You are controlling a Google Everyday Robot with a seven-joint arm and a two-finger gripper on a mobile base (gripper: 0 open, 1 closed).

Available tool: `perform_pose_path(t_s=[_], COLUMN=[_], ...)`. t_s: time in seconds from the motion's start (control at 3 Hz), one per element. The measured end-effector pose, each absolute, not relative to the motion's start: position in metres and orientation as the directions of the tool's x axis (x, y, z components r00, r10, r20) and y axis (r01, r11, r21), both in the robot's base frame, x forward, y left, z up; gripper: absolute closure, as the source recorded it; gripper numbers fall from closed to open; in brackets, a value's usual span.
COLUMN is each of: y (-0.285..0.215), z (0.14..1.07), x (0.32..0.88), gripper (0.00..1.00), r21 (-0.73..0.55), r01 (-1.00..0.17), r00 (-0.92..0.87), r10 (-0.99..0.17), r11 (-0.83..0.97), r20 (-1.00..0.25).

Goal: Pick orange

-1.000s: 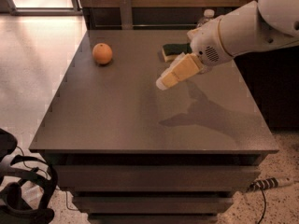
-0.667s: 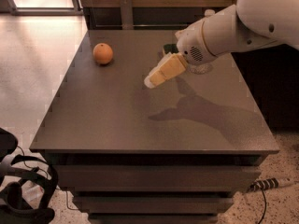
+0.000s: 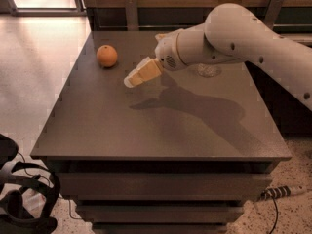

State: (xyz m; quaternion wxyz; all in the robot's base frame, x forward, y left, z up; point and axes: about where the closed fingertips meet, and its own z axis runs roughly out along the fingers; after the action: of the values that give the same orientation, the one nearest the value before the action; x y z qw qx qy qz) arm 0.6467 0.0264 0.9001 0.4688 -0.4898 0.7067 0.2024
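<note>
Camera view shows the cream two-finger gripper side-on, so whether its jaws are apart or together cannot be told. It hangs just above the dark grey counter, tip aimed down-left in front of the small round orange fruit, which sits near the far left corner. A low sideways approach could nudge the orange and roll it off. The white arm reaches in from the right, wrist angled downward.
</note>
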Motion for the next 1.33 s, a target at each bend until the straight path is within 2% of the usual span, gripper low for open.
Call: perform_pose_path(t_s=[0.67,1.33], y=[0.063,0.082], z=[0.873,0.853], x=[0.694,0.731], gripper=[0.0,0.0], r21=[-0.135,-0.018], r01=[-0.86,-0.804], r00=[-0.09,-0.205], r10=[-0.406,-0.305], r11=[0.492,0.595], r20=[-0.909,-0.93])
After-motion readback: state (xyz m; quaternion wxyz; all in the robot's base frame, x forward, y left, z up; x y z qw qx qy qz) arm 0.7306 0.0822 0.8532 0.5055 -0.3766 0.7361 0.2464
